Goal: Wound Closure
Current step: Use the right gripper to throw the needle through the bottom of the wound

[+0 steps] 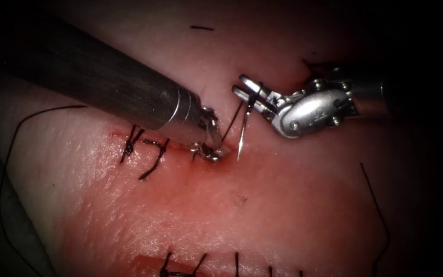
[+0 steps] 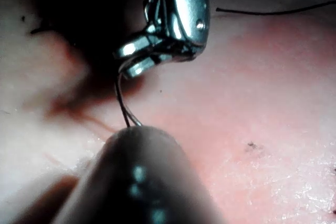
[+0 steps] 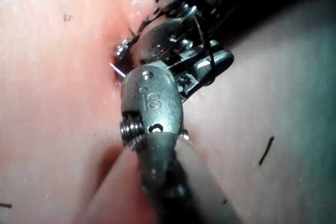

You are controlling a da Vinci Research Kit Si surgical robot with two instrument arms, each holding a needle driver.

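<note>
The tissue (image 1: pixel 242 205) has a cut (image 1: pixel 180 146) running left to right. My right tool (image 1: pixel 246 91) comes in from the right, its jaws shut on the curved needle (image 1: pixel 243 134) near its tail end. The needle hangs free of the tissue, tip down, just right of the cut's right end. A thread (image 1: pixel 232 122) runs from near those jaws down to my left tool (image 1: pixel 212 152), whose tip rests on the tissue at the cut's right end. The left wrist view has the right tool (image 2: pixel 131 61) with needle and thread (image 2: pixel 122 100) below it. The right wrist view has its jaws (image 3: pixel 210 62) across the needle.
Two dark stitches (image 1: pixel 129 144) (image 1: pixel 155 155) cross the cut left of the left tool. A row of several stitches (image 1: pixel 201 264) lies along the near edge. Loose thread curves at the far left (image 1: pixel 7 159) and right (image 1: pixel 380 215). A cut thread end (image 1: pixel 201 27) lies farther back.
</note>
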